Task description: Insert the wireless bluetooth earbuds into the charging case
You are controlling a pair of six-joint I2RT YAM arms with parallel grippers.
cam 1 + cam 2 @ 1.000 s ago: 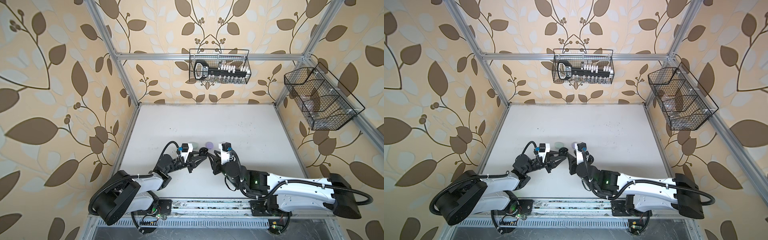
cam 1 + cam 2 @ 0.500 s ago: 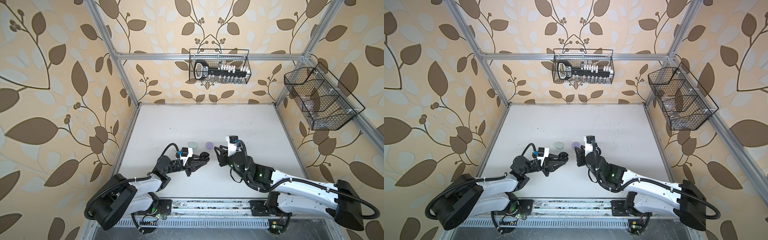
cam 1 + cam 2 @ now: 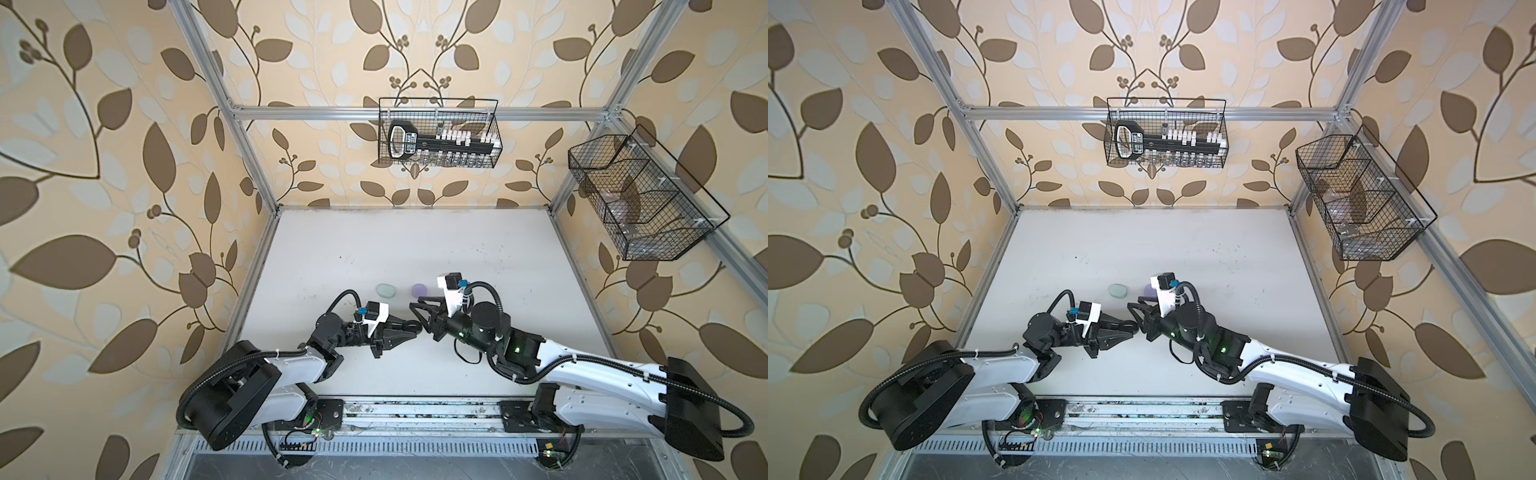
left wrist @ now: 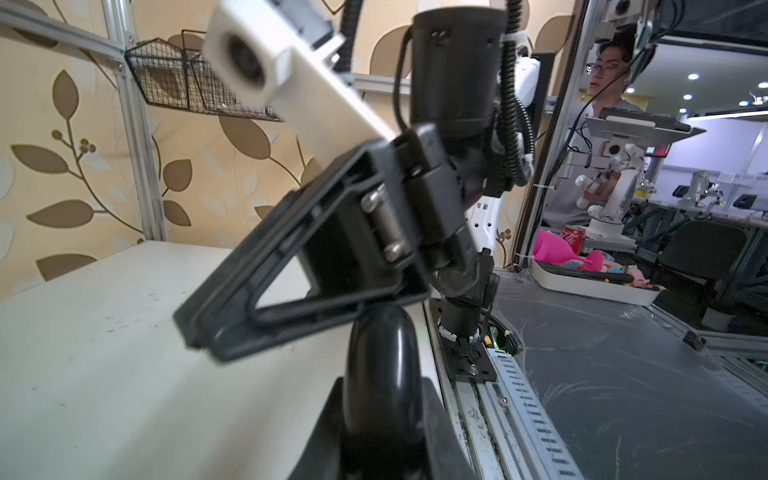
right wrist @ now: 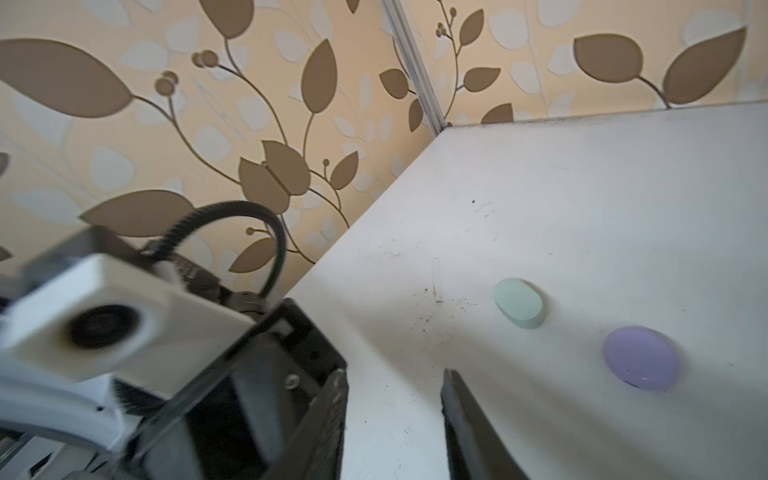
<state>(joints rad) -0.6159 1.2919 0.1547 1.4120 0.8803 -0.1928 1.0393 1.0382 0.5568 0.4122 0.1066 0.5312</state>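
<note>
Blurring obscures the right gripper (image 4: 197, 332); left gripper (image 3: 409, 330) clamps a black case (image 4: 382, 365).

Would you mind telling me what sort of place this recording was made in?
Probably a robotics lab: a left arm and a right arm share a white table inside an aluminium frame, and the left wrist view shows a person and another robot rig at desks outside.

White-shelled left arm (image 3: 295, 365) and right arm (image 3: 598, 368) carry black joints (image 3: 486, 318) and ribbed cables (image 3: 347, 292).
</note>
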